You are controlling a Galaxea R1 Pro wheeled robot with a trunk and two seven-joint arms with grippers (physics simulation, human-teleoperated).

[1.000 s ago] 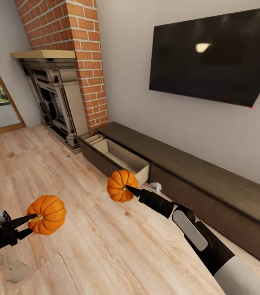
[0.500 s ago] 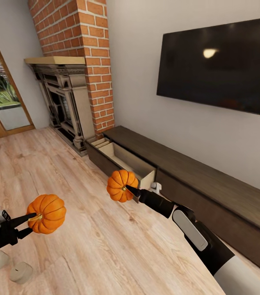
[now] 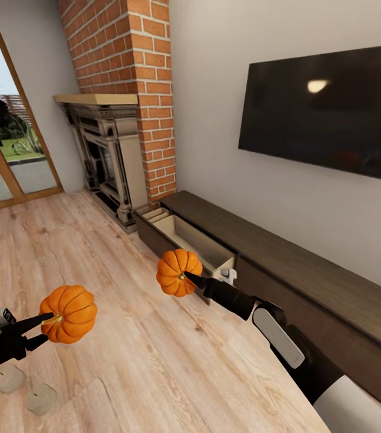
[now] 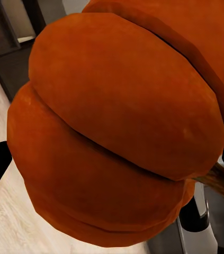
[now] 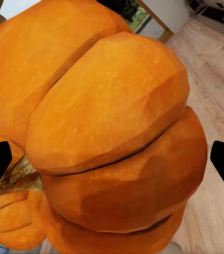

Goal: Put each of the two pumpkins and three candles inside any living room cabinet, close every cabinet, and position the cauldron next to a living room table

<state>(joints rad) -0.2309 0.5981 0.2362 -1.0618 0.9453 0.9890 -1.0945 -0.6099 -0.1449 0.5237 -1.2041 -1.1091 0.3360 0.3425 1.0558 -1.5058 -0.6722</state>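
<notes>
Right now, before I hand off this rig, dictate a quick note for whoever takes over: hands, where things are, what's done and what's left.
Left hand: shut on one round ribbed orange pumpkin, held above the wood-plank floor.
Right hand: shut on the second orange pumpkin, held in front of the long dark-brown wooden cabinet.
The cabinet's beige-lined drawer by the red-brick fireplace stands open.
Two stubby pale candles sit on the floor beneath the left arm.
Done: both pumpkins picked up, drawer opened.
Left: put the pumpkins and candles inside, shut the cabinet, set the cauldron beside a table. The third candle and cauldron still need finding.
</notes>
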